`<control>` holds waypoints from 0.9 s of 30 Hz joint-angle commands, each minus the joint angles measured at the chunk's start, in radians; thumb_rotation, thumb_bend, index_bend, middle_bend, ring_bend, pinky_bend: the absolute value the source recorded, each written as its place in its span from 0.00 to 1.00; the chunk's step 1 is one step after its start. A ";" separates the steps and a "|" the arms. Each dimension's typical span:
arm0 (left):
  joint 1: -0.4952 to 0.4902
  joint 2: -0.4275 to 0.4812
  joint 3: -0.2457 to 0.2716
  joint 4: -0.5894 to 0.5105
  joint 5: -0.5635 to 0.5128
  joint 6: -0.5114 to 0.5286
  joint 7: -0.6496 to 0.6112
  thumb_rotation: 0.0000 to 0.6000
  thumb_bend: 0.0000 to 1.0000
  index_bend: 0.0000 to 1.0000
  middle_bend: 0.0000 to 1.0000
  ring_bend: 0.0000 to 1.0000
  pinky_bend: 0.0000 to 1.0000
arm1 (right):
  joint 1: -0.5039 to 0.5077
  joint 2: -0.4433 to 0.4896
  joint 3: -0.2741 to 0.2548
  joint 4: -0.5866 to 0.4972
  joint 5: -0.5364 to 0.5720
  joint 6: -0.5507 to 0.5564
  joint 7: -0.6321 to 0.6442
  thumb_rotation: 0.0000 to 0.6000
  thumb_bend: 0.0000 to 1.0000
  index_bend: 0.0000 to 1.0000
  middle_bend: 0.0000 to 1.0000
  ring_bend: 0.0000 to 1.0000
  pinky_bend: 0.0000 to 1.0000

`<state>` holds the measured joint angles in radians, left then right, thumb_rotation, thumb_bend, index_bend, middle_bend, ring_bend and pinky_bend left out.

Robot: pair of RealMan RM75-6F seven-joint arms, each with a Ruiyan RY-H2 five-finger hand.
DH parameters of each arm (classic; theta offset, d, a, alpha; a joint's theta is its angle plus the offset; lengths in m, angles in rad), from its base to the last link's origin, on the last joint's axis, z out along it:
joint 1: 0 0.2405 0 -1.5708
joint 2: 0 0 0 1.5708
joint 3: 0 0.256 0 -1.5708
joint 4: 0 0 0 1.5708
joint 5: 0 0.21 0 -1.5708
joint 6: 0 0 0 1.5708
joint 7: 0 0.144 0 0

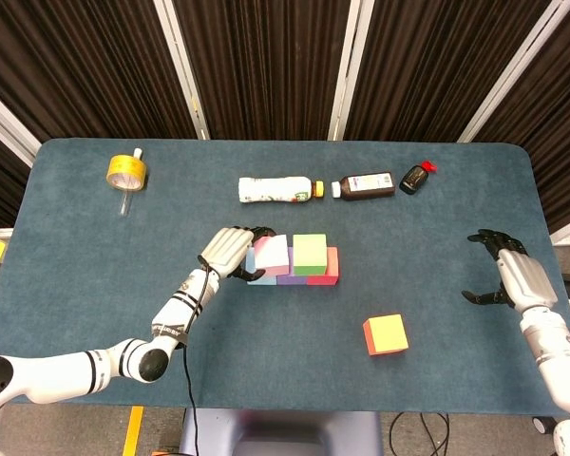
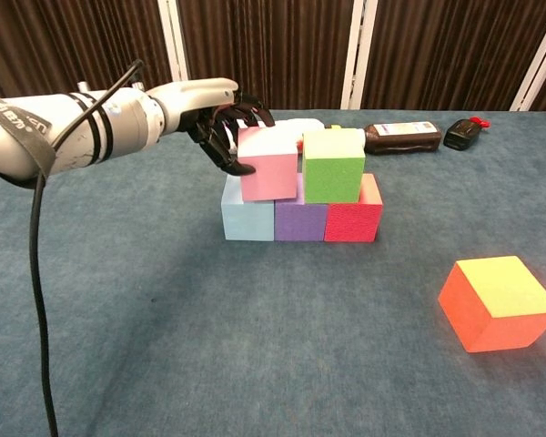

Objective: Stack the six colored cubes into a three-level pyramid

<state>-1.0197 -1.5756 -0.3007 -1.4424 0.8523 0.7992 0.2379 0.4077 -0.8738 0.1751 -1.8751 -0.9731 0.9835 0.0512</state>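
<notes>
A bottom row of light blue cube [image 2: 246,218], purple cube [image 2: 300,221] and red cube [image 2: 355,218] stands mid-table. A green cube [image 2: 333,166] [image 1: 310,254] sits on top, over the purple and red ones. My left hand [image 2: 220,123] [image 1: 230,253] grips a pink cube [image 2: 268,164] [image 1: 271,254] from its left side, set on the blue and purple cubes right beside the green one. An orange cube with a yellow top [image 2: 499,302] [image 1: 386,333] lies apart at the front right. My right hand [image 1: 509,278] hovers open near the table's right edge, holding nothing.
At the back lie a white bottle [image 1: 276,189], a brown bottle [image 1: 365,185] and a small dark bottle with a red cap [image 1: 417,178]. A yellow tape roll [image 1: 126,170] sits at the back left. A black cable [image 2: 38,273] hangs from my left arm.
</notes>
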 commanded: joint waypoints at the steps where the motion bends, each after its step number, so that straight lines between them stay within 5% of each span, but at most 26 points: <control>1: -0.003 -0.003 0.003 0.003 0.005 0.000 -0.002 1.00 0.34 0.30 0.42 0.38 0.29 | 0.000 -0.002 0.000 0.003 0.000 -0.001 0.001 1.00 0.26 0.29 0.19 0.07 0.16; 27: -0.026 -0.027 0.016 0.035 0.004 0.000 -0.008 1.00 0.34 0.29 0.40 0.35 0.28 | -0.002 -0.005 0.006 0.021 0.016 -0.012 0.014 1.00 0.26 0.28 0.19 0.07 0.16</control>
<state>-1.0455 -1.6029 -0.2850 -1.4074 0.8563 0.7993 0.2297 0.4060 -0.8788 0.1812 -1.8547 -0.9571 0.9712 0.0652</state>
